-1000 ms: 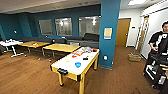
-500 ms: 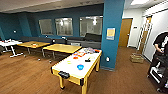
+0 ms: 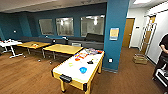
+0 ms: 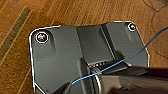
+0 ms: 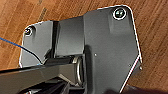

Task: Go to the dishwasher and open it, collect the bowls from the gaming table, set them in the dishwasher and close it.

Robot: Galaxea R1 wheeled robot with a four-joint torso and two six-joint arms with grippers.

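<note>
While I drive, the gaming table [image 3: 82,67] lies straight ahead and a bit below centre in the head view, its long axis running away from me toward the teal pillar [image 3: 116,35]. Neither arm reads as nearer; both wrist views look down at wood floor [image 4: 75,12]. Finger state: cannot tell, either side. Bowls: I count one blue round item [image 3: 83,70] and one dark item [image 3: 90,62]; the coloured cluster [image 3: 81,55] at the far end is too blurred to count. Two yellow-topped tables [image 3: 62,48] stand beyond, a person [image 3: 162,57] at right.
</note>
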